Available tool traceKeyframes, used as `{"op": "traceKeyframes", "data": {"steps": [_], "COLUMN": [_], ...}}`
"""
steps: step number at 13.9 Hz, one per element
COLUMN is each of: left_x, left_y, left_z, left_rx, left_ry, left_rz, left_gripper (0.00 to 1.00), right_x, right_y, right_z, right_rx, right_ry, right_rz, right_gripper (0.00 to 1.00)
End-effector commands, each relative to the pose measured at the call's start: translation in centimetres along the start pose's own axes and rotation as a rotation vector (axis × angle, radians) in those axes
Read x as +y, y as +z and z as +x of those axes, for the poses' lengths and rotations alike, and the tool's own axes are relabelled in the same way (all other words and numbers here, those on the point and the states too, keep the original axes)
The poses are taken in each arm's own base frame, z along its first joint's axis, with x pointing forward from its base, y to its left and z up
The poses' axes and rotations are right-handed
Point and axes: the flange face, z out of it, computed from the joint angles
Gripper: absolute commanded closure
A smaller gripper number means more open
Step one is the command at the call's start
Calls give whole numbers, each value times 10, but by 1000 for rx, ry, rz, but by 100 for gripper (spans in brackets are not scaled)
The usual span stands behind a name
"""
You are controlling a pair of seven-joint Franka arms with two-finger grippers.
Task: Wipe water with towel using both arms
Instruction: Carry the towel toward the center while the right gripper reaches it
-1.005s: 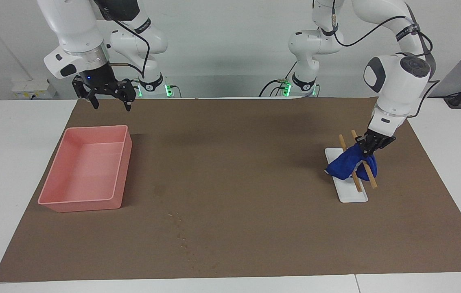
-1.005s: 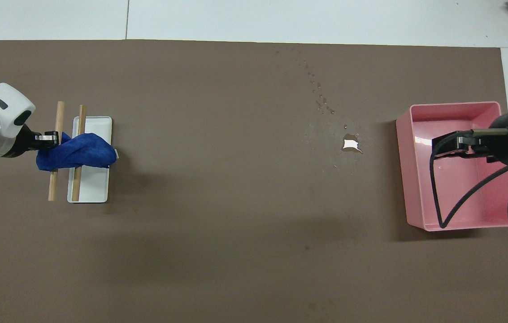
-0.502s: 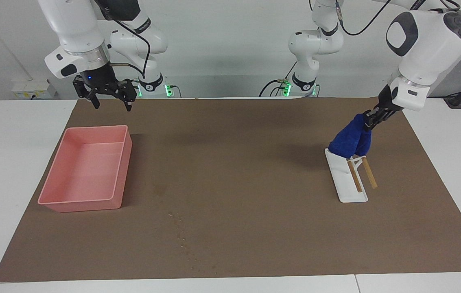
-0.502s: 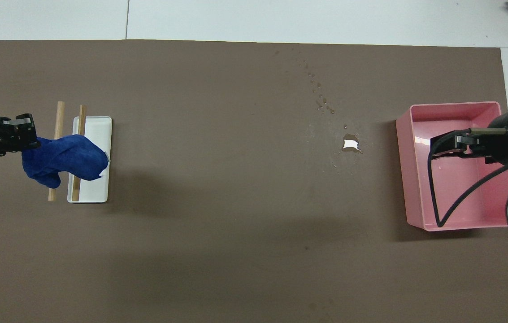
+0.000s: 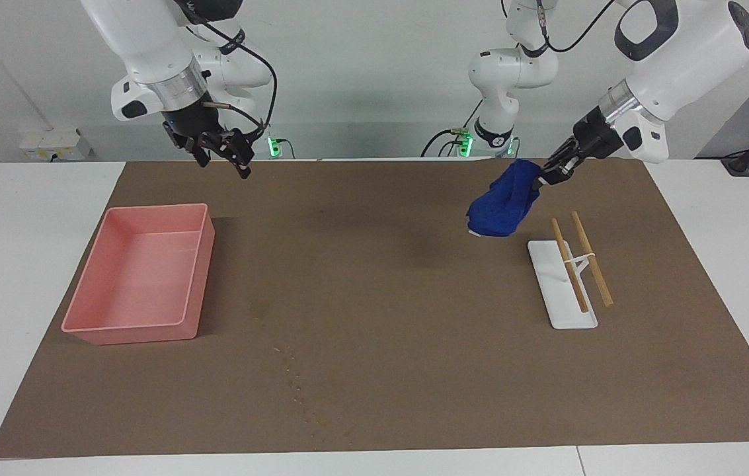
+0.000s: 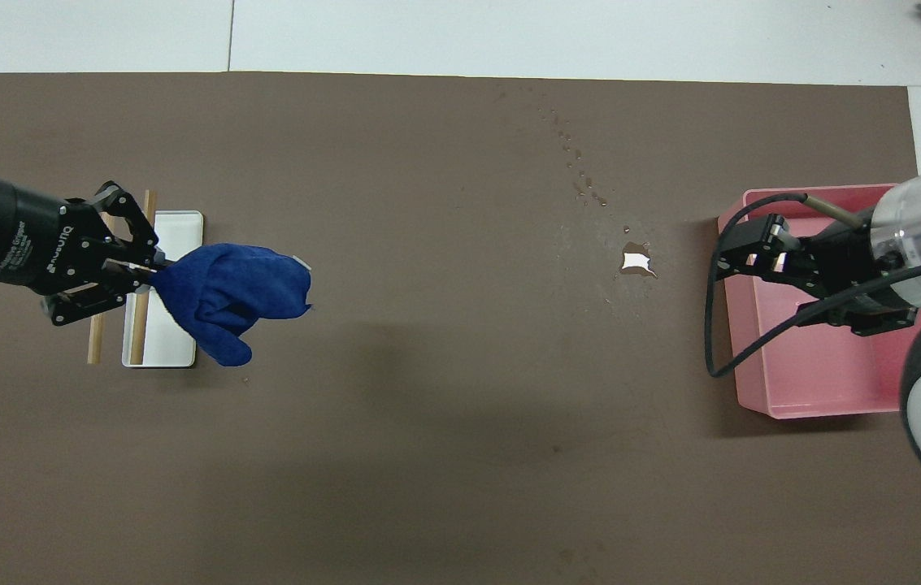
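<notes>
Whereas a second ago the blue towel [image 5: 503, 200] lay draped over the two wooden rods of the white rack [image 5: 562, 285], it now hangs clear in the air, pinched at one corner by the left gripper [image 5: 545, 176], whose fingertips are clamped together on the cloth. Rack stands bare at the left arm's end of the brown mat [image 5: 381, 297]; rods still in place. Towel dangles bunched over the mat just beside the rack, on the side toward the table's middle.

Right gripper [image 5: 221, 149] has shifted from over the pink bin [image 5: 143, 271] toward its edge nearest the puddle; fingers spread apart, holding nothing, up in the air.

Water puddle [image 6: 637, 261] untouched, lying on the mat near the bin, with a trail of droplets [image 6: 570, 154] running farther from the robots.

Judgement: pick-up done, transport begun. Towel remains well apart from the puddle; wiping not yet started. Right arm likely positioning to take part.
</notes>
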Motion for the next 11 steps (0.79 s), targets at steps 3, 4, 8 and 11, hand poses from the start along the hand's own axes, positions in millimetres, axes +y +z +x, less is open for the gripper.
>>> {"op": "traceKeyframes", "data": {"steps": [3, 4, 8, 11], "left_x": [33, 37, 44, 41], "left_y": [3, 6, 38, 63], "left_z": [-54, -58, -90, -108], "left_rx": [-123, -143, -179, -181], "left_ry": [-271, -323, -376, -369], "left_rz": [-179, -210, -277, -294], "left_gripper": [100, 100, 100, 100], "right_x": [-79, -94, -137, -149], "right_y": [21, 26, 47, 58], "right_z": [-45, -55, -80, -90], "right_rx": [-72, -78, -185, -232], "right_ry": [448, 509, 702, 736], "right_rz": [168, 189, 256, 256], "right_gripper": [0, 0, 0, 0]}}
